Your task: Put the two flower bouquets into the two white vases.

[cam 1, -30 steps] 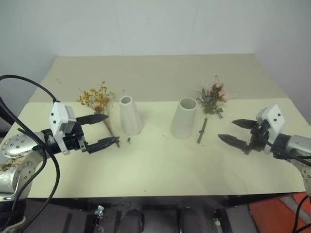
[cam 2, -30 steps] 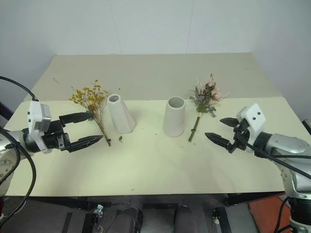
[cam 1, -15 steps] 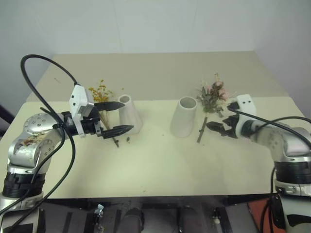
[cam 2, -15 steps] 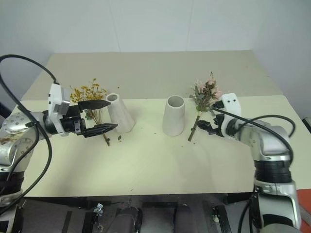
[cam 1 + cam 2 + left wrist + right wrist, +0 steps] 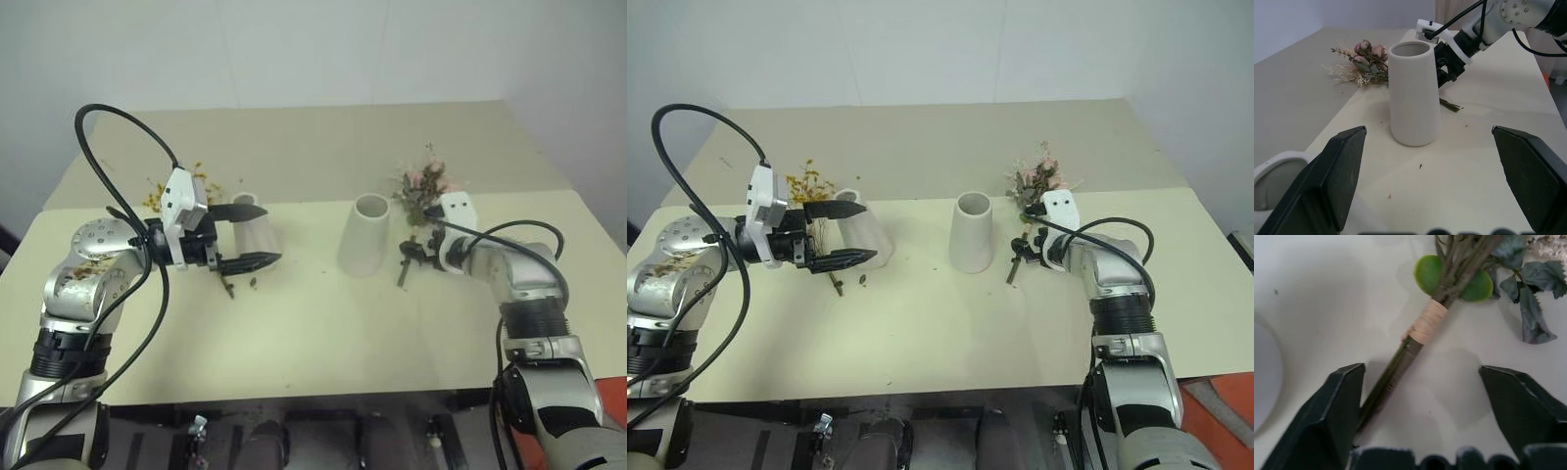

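Note:
The small yellow-orange bouquet (image 5: 808, 184) lies on the table at the left, partly behind my left gripper (image 5: 271, 234). That gripper is open and hovers level in front of the slim white vase (image 5: 257, 238). The stouter vase (image 5: 363, 235) stands upright in the middle, its round mouth empty. To its right lies the pink rose bouquet (image 5: 426, 186), stem pointing toward me. My right gripper (image 5: 1420, 372) is open and low over that stem (image 5: 1422, 328), one finger on each side, just below the tan wrapping. The stem runs close to one fingertip (image 5: 1349, 382).
The cream table sheet (image 5: 323, 333) carries a few dark plant crumbs near the slim vase. A darker beige surface (image 5: 323, 137) stretches behind the vases to the white wall. Black cables loop above my left arm (image 5: 108, 127).
My right gripper has swung in and down from the table's right side to straddle the rose stem. My left gripper has moved right, up to the slim vase. It stays open.

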